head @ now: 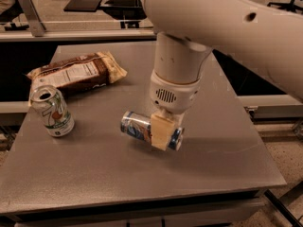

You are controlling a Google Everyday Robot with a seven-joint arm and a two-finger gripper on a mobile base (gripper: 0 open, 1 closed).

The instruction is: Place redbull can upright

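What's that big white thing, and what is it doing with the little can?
That big white thing is a robot arm. One camera looks down on a grey table; where the camera is mounted isn't known. At the arm's end is a pincer, closed around a redbull can that is lying on its side. Its job is to stand that can upright. To the left stands an opened white-and-green can, and behind it lies a brown snack bag.
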